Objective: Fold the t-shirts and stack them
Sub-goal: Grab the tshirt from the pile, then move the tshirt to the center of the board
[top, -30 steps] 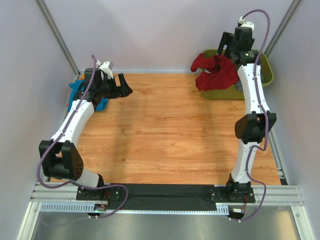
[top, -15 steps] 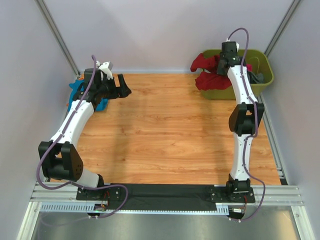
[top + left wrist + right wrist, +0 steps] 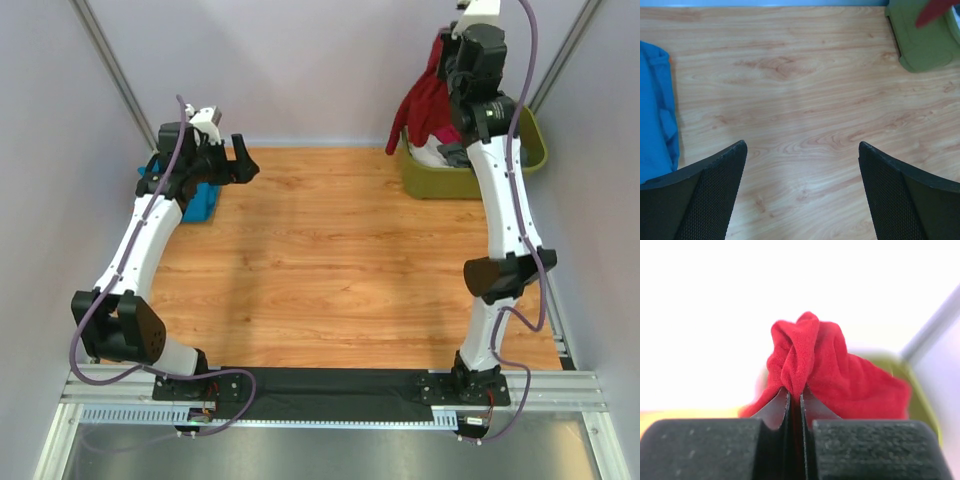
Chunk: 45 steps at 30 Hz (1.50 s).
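Top: right gripper (image 3: 447, 50) is pinching the red shirt (image 3: 425, 100) above the bin (image 3: 530, 150), with the cloth dangling limp over the bin's left rim. Blue shirt (image 3: 200, 200) is lying far left of the bin, beside the wide-open left gripper (image 3: 240, 160). Left wrist: nothing is sitting between its fingers. Right wrist: jaws are clamping a bunched fold. It's soft and light and probably drapes, so shoulders look better for spreading.

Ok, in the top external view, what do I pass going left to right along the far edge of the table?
Teal-blue shirt → left end effector → dark red shirt.
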Tool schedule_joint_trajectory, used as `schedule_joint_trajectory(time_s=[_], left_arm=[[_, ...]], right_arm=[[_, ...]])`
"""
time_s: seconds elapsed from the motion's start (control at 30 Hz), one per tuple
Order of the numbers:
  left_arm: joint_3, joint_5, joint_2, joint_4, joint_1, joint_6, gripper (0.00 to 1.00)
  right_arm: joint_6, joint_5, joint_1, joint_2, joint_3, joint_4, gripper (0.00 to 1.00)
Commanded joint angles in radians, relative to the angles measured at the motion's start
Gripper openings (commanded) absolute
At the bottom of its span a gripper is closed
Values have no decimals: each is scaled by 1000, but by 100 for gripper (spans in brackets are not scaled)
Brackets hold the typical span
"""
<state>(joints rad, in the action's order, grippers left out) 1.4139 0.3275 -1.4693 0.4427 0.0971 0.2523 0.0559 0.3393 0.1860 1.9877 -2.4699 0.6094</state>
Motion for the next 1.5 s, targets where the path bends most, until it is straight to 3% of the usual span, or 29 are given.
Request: schedule_joint_trajectory(time_s=[0.0,0.13,0.37,0.47,0.53,0.67,0.83,0.93,0.97,1.0,1.03,1.07,1.1,1.3,1.47], left_arm=[[68,-2,49,-10,4,-45,99],[129,-15,73,62,4,-51,99],[90,24,225,152,4,-73,99],[25,19,319,177,4,-73,99],[-24,19,395,180,4,-64,99],[-176,19,495,224,4,-38,99],[-343,-17,575,266,7,109,99],[-479,-30,592,236,7,229,98],[-506,-36,592,223,9,261,98],[-529,-69,590,211,18,287,98],[-546,-94,584,202,21,309,98],[-570,-132,575,197,26,349,98],[-579,-146,548,188,32,357,97],[-599,-245,374,122,50,439,95],[-612,-237,235,-68,55,455,91]], right_arm=[[175,-3,122,-114,-106,-188,0],[230,-34,243,-190,-31,-217,0],[1,-195,378,-283,121,-74,0],[-148,-287,411,-373,329,-82,0],[-235,-306,434,-421,581,-152,0],[-385,-171,515,-506,967,-252,0],[-521,-4,524,-431,1160,-116,4],[-516,-2,511,-379,1160,15,19],[-489,-17,504,-382,1169,33,49],[-475,-49,500,-389,1174,70,65],[-466,-66,486,-397,1174,88,74],[-458,-83,478,-423,1166,110,91],[-444,-114,468,-435,1155,160,96],[-468,-248,317,-497,1082,271,100],[-484,-203,294,-501,1134,225,100]])
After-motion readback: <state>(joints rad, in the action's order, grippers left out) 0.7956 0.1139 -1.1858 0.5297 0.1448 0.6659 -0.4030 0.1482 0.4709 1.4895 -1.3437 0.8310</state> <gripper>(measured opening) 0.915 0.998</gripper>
